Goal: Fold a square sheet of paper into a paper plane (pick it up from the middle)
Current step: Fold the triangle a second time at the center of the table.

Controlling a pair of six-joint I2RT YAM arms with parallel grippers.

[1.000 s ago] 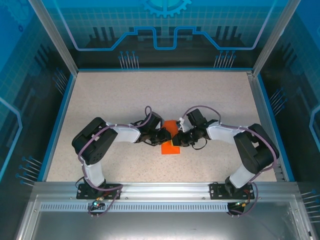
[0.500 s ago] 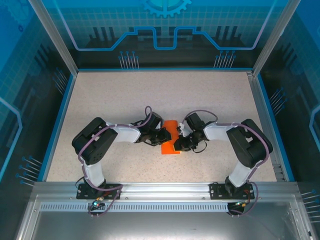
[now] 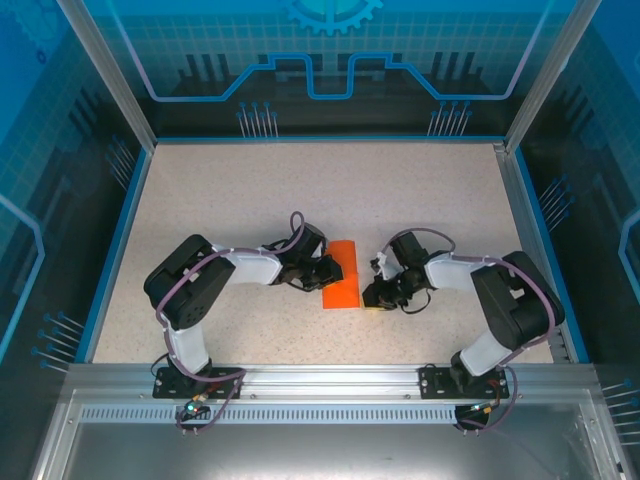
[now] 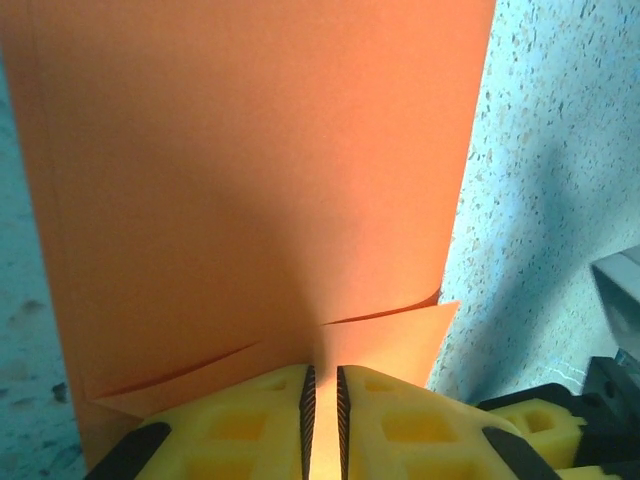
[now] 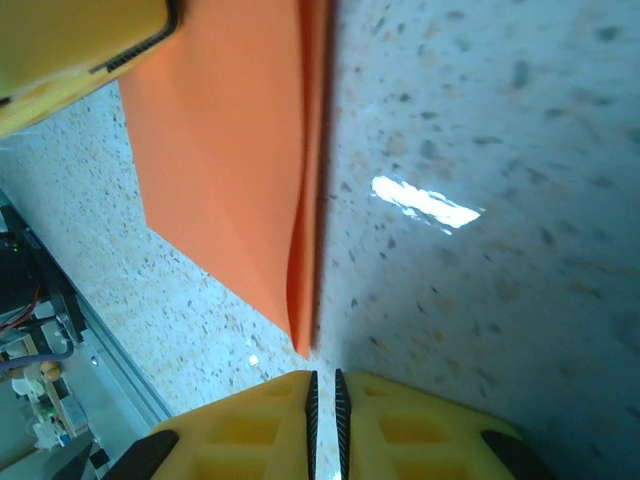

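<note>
Left wrist view: left hand [image 4: 322, 372] pinches orange paper [image 4: 250, 180]; right hand [image 5: 322, 378] narrow beside it.

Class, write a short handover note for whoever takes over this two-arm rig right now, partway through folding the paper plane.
Left gripper: fingers nearly shut over the middle of the orange paper; whether they pinch it cannot be told.
Right gripper: shut, empty, just off the paper's corner.
Paper: lying on the table between the two grippers, folded into a layered oblong.
Done: the first folds.
Left: the folds that give a pointed dart.
</note>
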